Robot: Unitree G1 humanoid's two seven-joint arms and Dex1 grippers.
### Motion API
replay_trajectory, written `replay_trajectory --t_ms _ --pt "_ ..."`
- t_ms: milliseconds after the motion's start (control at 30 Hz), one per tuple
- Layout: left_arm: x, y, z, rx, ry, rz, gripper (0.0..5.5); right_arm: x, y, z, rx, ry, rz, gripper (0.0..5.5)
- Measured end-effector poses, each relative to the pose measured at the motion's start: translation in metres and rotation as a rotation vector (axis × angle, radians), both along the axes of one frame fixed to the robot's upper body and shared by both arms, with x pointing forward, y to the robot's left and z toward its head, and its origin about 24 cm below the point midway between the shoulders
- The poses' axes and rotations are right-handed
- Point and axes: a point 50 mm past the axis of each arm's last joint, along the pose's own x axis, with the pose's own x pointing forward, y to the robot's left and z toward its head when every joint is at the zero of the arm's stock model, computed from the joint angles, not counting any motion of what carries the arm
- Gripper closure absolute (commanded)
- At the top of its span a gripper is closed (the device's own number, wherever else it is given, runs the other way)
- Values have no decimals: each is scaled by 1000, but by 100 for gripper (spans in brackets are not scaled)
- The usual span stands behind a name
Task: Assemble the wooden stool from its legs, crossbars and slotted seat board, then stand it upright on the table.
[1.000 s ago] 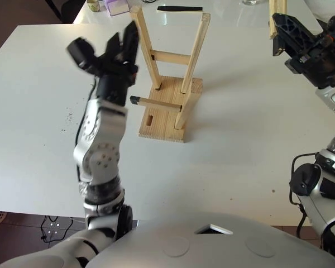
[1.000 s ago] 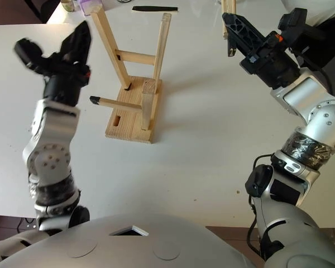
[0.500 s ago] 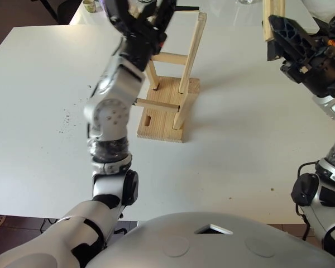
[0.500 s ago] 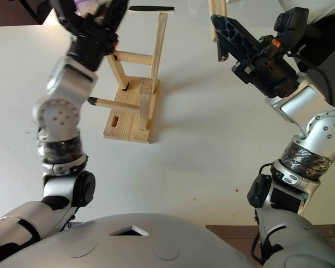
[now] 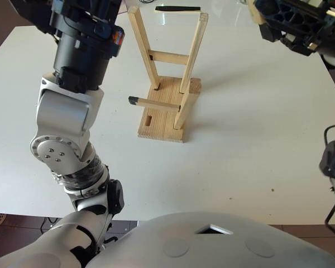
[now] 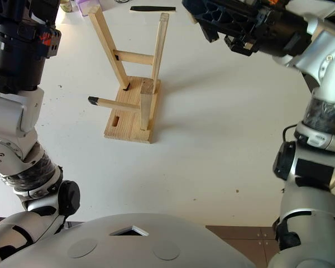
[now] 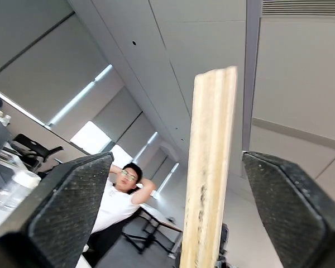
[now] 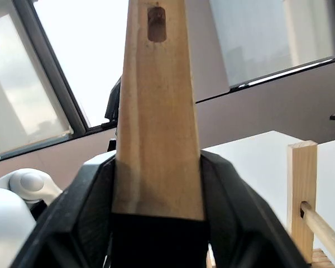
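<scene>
Right gripper (image 8: 156,190) clamped a leg (image 8: 156,100), left gripper (image 7: 177,162) spread; I judged squaring it over the seat board (image 5: 163,129) slot essential.

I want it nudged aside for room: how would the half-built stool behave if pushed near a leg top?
It would probably tip rather than slide: tall legs stand over a narrow seat board. It looks stiff and light, thin bare wood. The free-ended crossbar may wobble, its tip joining nothing.
</scene>
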Motion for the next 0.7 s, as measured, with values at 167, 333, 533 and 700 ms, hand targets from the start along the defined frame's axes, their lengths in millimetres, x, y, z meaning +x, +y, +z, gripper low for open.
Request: replay_trajectory --t_ms 167,333,533,700 --pt "-6 -5 11 103 -88 -108 129 3 1 2 -117 -48 110 345" --pt "-5 -7 17 170 -123 -154 129 1 -1 2 -188 -79 182 345" --pt "-4 -7 23 193 -150 -176 129 -4 -1 -6 -254 -103 231 345" --pt "-5 -11 21 214 -147 -194 129 -5 -1 -10 -262 -96 237 345"
